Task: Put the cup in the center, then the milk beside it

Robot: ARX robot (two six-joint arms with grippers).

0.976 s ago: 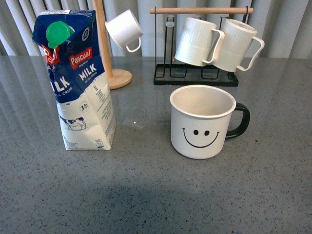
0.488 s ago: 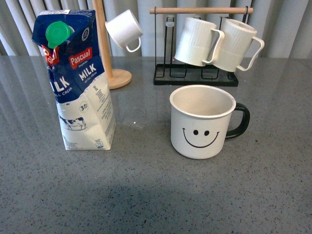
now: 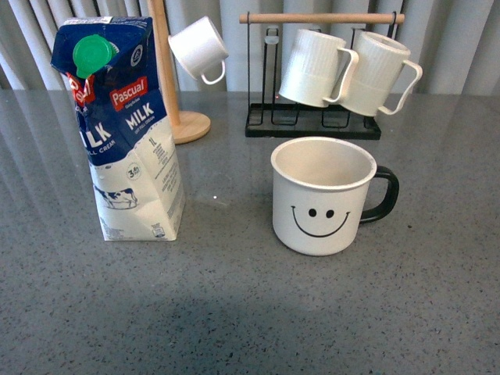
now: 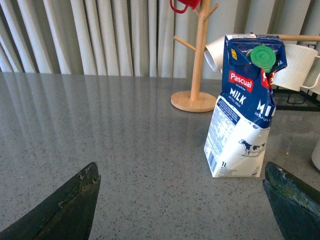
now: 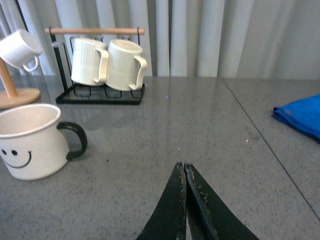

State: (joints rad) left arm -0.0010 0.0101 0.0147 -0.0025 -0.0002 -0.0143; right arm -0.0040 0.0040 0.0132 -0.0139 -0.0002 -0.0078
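Cup [image 3: 320, 195] stands untouched, apparently right of centre; milk [image 3: 125, 133] well apart to its left. Left gripper [image 4: 181, 175] gapes wide, right gripper [image 5: 184, 167] is pinched together, empty. I judge step one pending: right must open, then take the rim.

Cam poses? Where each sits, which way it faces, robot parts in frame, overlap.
Front: on the body, facing milk, cup and mug rack; no arms show.
Left wrist: low, facing milk; left gripper, jaws wide open.
Right wrist: low, facing cup and mug rack; right gripper, jaws shut.
Shared: front and left wrist, milk; front and right wrist, cup.
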